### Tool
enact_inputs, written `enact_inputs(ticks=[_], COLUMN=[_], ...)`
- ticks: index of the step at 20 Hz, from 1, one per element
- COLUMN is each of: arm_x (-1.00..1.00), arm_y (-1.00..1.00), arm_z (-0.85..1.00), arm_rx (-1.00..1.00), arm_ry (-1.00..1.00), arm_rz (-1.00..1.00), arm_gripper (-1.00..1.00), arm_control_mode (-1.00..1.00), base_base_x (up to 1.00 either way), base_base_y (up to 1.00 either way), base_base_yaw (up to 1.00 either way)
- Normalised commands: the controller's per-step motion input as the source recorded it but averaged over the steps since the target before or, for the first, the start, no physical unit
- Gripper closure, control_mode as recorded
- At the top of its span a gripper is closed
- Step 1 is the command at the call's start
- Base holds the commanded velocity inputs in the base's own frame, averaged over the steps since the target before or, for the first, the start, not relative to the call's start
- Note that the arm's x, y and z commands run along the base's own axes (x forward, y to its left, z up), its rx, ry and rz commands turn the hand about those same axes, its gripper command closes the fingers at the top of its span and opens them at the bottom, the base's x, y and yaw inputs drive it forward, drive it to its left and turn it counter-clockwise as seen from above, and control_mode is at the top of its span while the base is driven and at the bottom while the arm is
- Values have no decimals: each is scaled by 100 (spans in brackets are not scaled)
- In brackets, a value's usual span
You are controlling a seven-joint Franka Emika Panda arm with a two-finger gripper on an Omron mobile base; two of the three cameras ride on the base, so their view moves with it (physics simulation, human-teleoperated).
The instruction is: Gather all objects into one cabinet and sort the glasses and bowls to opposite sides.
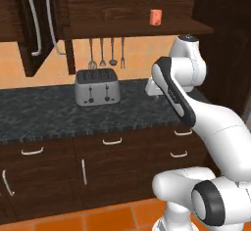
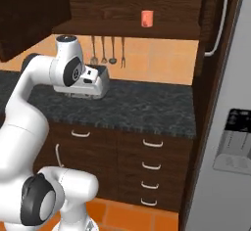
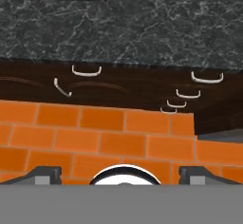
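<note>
red-orange cup (image 1: 156, 16) sits alone on cabinet (image 1: 147, 27) shelf | gripper (image 3: 121, 174) spread wide, empty, facing floor | likely between pickups

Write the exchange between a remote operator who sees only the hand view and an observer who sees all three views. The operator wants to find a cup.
Operator: My fingers stand wide apart over the orange floor, with nothing between them. Is a cup anywhere?
Observer: Yes. A red-orange cup stands upright on the cabinet shelf above the counter.
Operator: I see the toaster's front edge. What is behind it?
Observer: Four utensils hang on the wall under that shelf, just behind the toaster.
</note>
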Motion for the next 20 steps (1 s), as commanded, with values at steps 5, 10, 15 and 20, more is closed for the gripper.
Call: enact_inputs(ticks=[5, 10, 15, 20], arm_x=[0, 0, 0, 0], arm_y=[0, 0, 0, 0], arm_z=[0, 0, 0, 0], arm_rx=[0, 0, 0, 0], arm_ry=[0, 0, 0, 0], arm_rz=[0, 0, 0, 0], arm_gripper=[-100, -100, -100, -100], arm_control_mode=[100, 100, 100, 100], base_base_x=[88, 100, 100, 100], base_base_y=[-74, -34, -1, -7], base_base_yaw=[4, 7, 1, 0])
